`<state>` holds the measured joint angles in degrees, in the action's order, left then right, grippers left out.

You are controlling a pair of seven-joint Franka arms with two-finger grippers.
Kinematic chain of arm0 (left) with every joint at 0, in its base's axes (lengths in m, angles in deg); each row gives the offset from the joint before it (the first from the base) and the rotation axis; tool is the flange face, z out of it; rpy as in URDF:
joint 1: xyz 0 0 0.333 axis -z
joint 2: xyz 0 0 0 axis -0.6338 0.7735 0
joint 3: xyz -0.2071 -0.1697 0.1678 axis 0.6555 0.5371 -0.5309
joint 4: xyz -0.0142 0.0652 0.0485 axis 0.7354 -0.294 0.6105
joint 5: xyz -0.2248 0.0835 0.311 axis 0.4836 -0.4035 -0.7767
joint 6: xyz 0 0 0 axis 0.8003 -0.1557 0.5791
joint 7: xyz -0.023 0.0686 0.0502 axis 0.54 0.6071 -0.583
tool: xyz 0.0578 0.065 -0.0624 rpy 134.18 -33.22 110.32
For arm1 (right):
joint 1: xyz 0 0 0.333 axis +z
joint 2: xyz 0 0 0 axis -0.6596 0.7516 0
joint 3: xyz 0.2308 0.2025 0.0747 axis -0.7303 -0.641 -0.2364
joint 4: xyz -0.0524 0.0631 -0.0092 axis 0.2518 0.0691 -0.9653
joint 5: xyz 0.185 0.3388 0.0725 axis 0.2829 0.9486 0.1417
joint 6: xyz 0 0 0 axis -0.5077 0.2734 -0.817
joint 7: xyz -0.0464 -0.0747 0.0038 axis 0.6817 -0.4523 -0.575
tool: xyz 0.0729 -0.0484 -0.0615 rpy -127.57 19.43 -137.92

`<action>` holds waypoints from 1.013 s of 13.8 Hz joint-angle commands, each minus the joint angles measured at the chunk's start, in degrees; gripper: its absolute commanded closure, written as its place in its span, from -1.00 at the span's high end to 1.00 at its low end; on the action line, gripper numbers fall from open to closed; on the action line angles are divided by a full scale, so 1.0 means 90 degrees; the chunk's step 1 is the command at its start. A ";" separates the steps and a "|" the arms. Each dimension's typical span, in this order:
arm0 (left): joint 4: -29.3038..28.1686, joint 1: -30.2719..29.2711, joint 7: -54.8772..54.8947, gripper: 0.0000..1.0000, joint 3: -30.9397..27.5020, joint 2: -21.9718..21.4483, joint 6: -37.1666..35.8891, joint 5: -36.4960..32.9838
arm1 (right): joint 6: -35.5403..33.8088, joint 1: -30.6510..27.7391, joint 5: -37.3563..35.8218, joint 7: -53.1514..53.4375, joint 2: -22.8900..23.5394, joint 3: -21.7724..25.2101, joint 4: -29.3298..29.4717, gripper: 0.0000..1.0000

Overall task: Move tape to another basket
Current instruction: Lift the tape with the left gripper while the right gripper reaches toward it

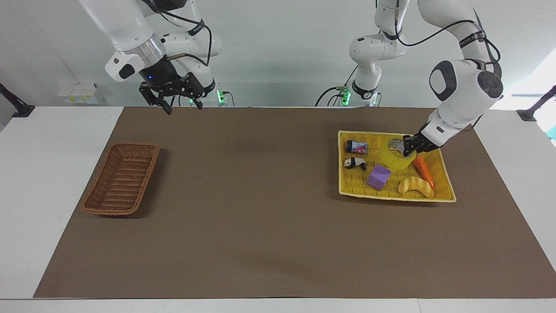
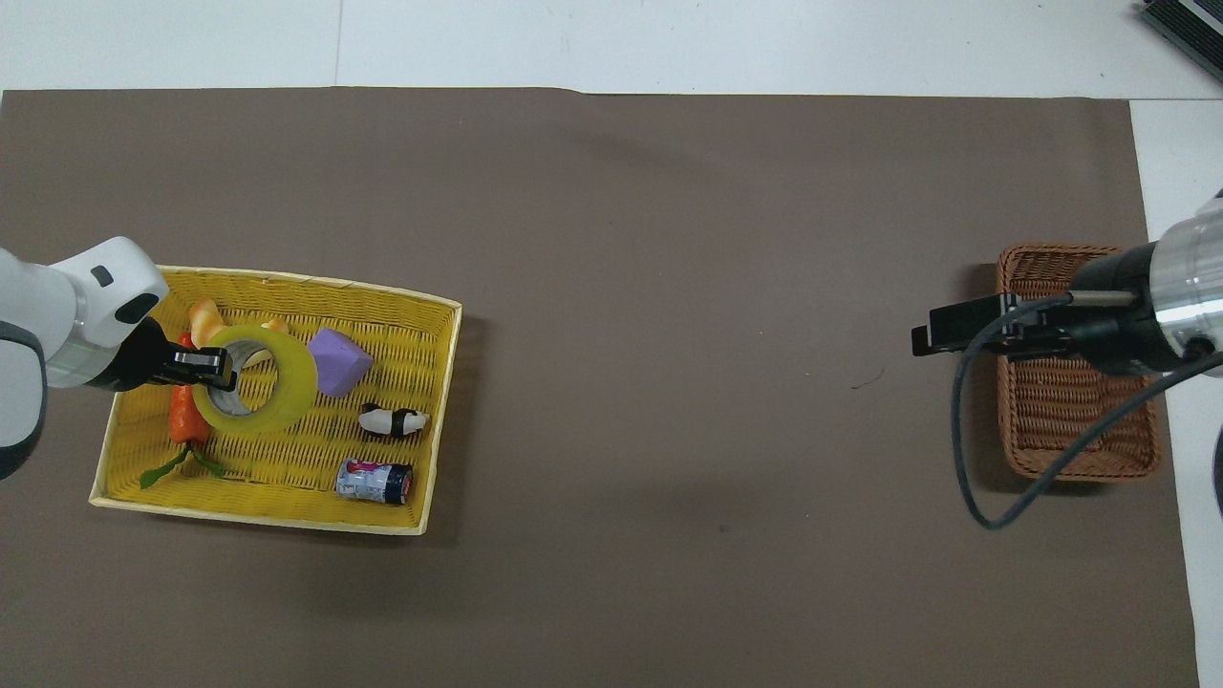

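1. We are pinching the tape [image 1: 396,157] with our left gripper [image 1: 407,148], whose fingers are clamped on the roll's wall, one inside the whitish core and one outside.
2. The translucent yellow roll is hanging raised and tilted over the yellow tray basket [image 1: 447,191], at the left arm's end of the table, above the orange toy carrot [image 1: 423,170] and the croissant [image 1: 416,186].
3. In the overhead view the roll [image 2: 256,379] is covering part of the croissant and sitting just beside the purple cube [image 2: 340,360].
4. In the tray, the toy panda [image 1: 355,163] and the small can [image 1: 357,147] are lying apart from the roll, toward the table's middle.
5. We are holding our right gripper [image 1: 181,105] up in the air with its fingers spread wide and nothing between them, over the brown mat beside the wicker basket's inner edge.
6. The brown wicker basket [image 1: 121,179] is sitting on the mat at the right arm's end, well apart from the tray, with nothing showing inside it.
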<state>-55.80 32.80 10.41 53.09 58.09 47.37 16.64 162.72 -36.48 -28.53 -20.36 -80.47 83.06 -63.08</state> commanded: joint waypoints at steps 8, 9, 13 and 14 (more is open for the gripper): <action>0.0469 0.1730 -0.0842 -1.00 -0.0025 0.0071 0.0100 0.1758 | 0.1000 0.0832 0.2203 0.0794 -0.0320 -0.0006 -0.1201 1.00; 0.0459 0.1945 -0.0841 -1.00 -0.0015 0.0071 0.0255 0.2004 | 0.1478 0.1115 0.2418 0.0794 -0.0330 -0.0006 -0.1445 1.00; 0.0430 0.2765 -0.0841 -1.00 0.0014 0.0032 0.0841 0.3196 | 0.2972 0.1888 0.3130 0.0872 -0.0388 -0.0006 -0.2178 1.00; 0.0430 0.2903 -0.0832 -1.00 0.0014 0.0022 0.0920 0.3420 | 0.3557 0.2112 0.3346 0.0833 -0.0370 -0.0006 -0.2374 1.00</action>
<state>-52.79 56.03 3.37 54.16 58.34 54.00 43.68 187.87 -19.50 -2.48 -12.65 -81.24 82.81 -79.14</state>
